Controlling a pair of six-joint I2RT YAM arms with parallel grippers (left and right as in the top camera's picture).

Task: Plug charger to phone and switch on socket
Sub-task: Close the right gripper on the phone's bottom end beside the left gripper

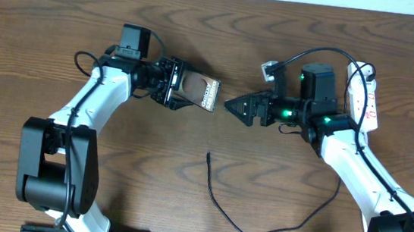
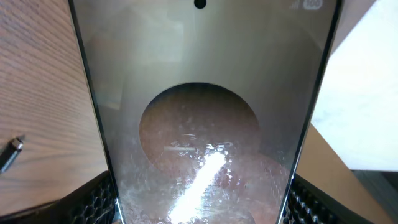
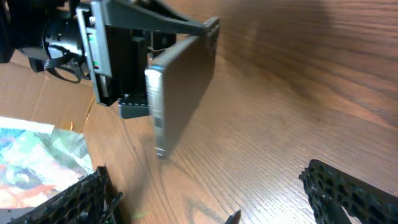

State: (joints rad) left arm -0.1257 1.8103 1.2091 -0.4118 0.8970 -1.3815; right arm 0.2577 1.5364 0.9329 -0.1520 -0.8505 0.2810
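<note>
One phone (image 1: 202,92) is clamped in the left gripper (image 1: 173,85), just ahead of the right gripper (image 1: 235,106), whose jaws are spread and empty. The charger (image 1: 209,162), lying apart beside that hand, is best pinched close behind its tip and kept level with the phone's edge.

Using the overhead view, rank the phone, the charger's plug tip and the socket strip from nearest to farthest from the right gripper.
1. Phone: just to the left of the right gripper, facing its fingertips.
2. Charger plug tip: back toward the robot's side, at the cable's free end.
3. Socket strip: far right, beyond the right arm's wrist.
</note>
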